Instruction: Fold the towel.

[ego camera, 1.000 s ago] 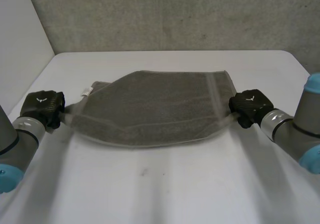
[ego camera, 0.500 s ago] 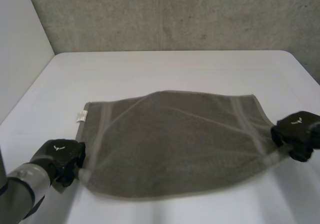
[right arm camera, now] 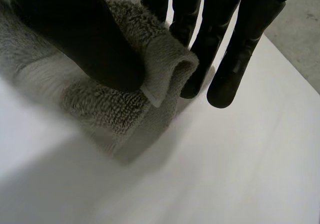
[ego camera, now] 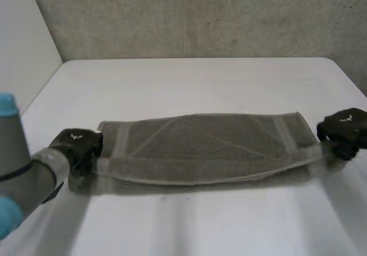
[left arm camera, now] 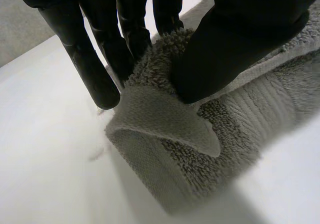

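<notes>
Two hands share towel [ego camera: 200,150], one at each short end; our left hand [ego camera: 77,147] pinches corner between thumb and fingers; our right hand [ego camera: 344,130] is clamped likewise on opposite corner; towel spans table [ego camera: 189,78] as long doubled band; we judge taut pull keeps edges aligned for laying down.

The towel [ego camera: 200,147] is grey-brown (paler woven bands cross it near its left and right ends). The left hand [ego camera: 77,144] and right hand [ego camera: 344,127] are black, the table [ego camera: 195,78] white, the far wall [ego camera: 200,15] mottled grey.
</notes>
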You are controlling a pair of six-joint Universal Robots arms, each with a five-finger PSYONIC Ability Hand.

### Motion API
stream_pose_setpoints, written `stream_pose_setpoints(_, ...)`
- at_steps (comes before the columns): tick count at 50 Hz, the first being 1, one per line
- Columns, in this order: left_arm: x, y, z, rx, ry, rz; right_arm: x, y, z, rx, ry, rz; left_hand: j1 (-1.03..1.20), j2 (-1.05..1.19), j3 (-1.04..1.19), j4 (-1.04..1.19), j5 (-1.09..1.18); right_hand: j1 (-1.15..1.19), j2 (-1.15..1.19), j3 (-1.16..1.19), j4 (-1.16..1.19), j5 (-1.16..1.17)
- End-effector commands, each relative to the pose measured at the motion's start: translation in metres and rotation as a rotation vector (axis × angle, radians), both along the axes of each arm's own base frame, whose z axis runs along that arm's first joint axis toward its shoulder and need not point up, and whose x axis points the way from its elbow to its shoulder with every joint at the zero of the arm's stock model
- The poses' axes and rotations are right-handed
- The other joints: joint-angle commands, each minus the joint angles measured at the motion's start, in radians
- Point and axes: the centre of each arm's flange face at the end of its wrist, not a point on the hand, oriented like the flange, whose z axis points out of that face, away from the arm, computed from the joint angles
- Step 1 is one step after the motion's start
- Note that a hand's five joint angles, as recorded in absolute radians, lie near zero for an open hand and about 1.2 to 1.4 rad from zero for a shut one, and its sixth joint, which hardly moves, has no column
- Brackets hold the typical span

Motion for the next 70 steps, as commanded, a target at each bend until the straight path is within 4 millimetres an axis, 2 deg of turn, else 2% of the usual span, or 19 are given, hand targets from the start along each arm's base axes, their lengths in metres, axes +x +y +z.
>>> stream_pose_setpoints(1,-0.014,-0.055,-0.015,-0.026,0.016,0.006,0.021,-0.034,-0.019,-0.023,-0.084,-0.026,0.224,0.178,0.181,0.179,0.202,0.010,0.183,0.184,0.179,0.189)
stream_pose_setpoints(11,-0.027,-0.101,-0.026,-0.077,0.053,0.015,0.044,-0.081,-0.034,-0.179,-0.153,-0.073,0.224,0.178,0.181,0.179,0.202,0.010,0.183,0.184,0.179,0.189)
stream_pose_setpoints(17,-0.033,-0.120,-0.035,-0.087,0.081,0.027,0.050,-0.096,-0.037,-0.242,-0.166,-0.095,0.224,0.178,0.181,0.179,0.202,0.010,0.183,0.184,0.179,0.189)
stream_pose_setpoints(31,-0.040,-0.139,-0.049,-0.101,0.113,0.037,0.049,-0.114,-0.052,-0.275,-0.144,-0.139,0.224,0.178,0.181,0.179,0.202,0.010,0.183,0.184,0.179,0.189)
stream_pose_setpoints(40,-0.041,-0.139,-0.048,-0.101,0.133,0.042,0.049,-0.122,-0.056,-0.302,-0.145,-0.145,0.224,0.178,0.181,0.179,0.202,0.002,0.175,0.176,0.172,0.182)
stream_pose_setpoints(41,-0.041,-0.140,-0.046,-0.102,0.144,0.046,0.049,-0.124,-0.054,-0.311,-0.145,-0.147,-0.165,-0.211,-0.208,-0.210,-0.187,-0.948,-0.775,-0.774,-0.779,-0.769)
stream_pose_setpoints(42,-0.041,-0.140,-0.046,-0.102,0.144,0.046,0.049,-0.124,-0.054,-0.311,-0.145,-0.147,-0.169,-0.215,-0.212,-0.214,-0.191,-0.958,-0.785,-0.784,-0.788,-0.778)
stream_pose_setpoints(43,-0.041,-0.140,-0.044,-0.103,0.156,0.053,0.050,-0.124,-0.052,-0.313,-0.149,-0.145,-0.977,-1.023,-1.020,-1.022,-0.999,-1.212,-1.039,-1.038,-1.042,-1.032)
stream_pose_setpoints(44,-0.042,-0.141,-0.041,-0.108,0.177,0.056,0.050,-0.124,-0.052,-0.313,-0.149,-0.145,-0.898,-0.944,-0.941,-0.943,-0.920,-1.212,-1.039,-1.038,-1.042,-1.032)
stream_pose_setpoints(47,-0.045,-0.140,-0.027,-0.127,0.223,0.065,0.051,-0.125,-0.045,-0.330,-0.159,-0.139,-0.998,-1.044,-1.041,-1.043,-1.020,-1.212,-1.039,-1.038,-1.042,-1.032)
stream_pose_setpoints(48,-0.045,-0.140,-0.027,-0.127,0.223,0.065,0.051,-0.124,-0.037,-0.346,-0.169,-0.140,-0.998,-1.044,-1.041,-1.043,-1.020,-1.212,-1.039,-1.038,-1.042,-1.032)
stream_pose_setpoints(49,-0.045,-0.140,-0.015,-0.146,0.252,0.073,0.052,-0.124,-0.026,-0.367,-0.183,-0.140,-0.998,-1.044,-1.041,-1.043,-1.020,-1.212,-1.039,-1.038,-1.042,-1.032)
stream_pose_setpoints(50,-0.045,-0.140,-0.015,-0.147,0.252,0.073,0.052,-0.124,-0.025,-0.367,-0.184,-0.140,-0.998,-1.044,-1.041,-1.043,-1.020,-1.212,-1.039,-1.038,-1.042,-1.032)
stream_pose_setpoints(54,-0.041,-0.136,0.024,-0.206,0.328,0.096,0.051,-0.119,0.005,-0.418,-0.229,-0.149,-0.998,-1.044,-1.041,-1.043,-1.020,-1.212,-1.039,-1.038,-1.042,-1.032)
stream_pose_setpoints(57,-0.038,-0.133,0.035,-0.219,0.345,0.103,0.049,-0.113,0.025,-0.451,-0.248,-0.155,-0.998,-1.044,-1.041,-1.043,-1.020,-1.212,-1.039,-1.038,-1.042,-1.032)
stream_pose_setpoints(61,-0.030,-0.111,0.059,-0.237,0.358,0.103,0.046,-0.099,0.047,-0.482,-0.253,-0.151,-0.998,-1.044,-1.041,-1.043,-1.020,-1.212,-1.039,-1.038,-1.042,-1.032)
stream_pose_setpoints(64,-0.028,-0.103,0.062,-0.234,0.354,0.102,0.045,-0.088,0.056,-0.485,-0.252,-0.146,-0.998,-1.044,-1.041,-1.043,-1.020,-1.212,-1.039,-1.038,-1.042,-1.032)
stream_pose_setpoints(68,-0.021,-0.078,0.060,-0.194,0.332,0.103,0.043,-0.076,0.058,-0.471,-0.243,-0.150,-0.998,-1.044,-1.041,-1.043,-1.020,-1.212,-1.039,-1.038,-1.042,-1.032)
stream_pose_setpoints(70,-0.019,-0.069,0.058,-0.176,0.324,0.105,0.040,-0.061,0.054,-0.422,-0.234,-0.155,-0.988,-1.034,-1.031,-1.033,-1.010,-1.206,-1.033,-1.031,-1.036,-1.026)
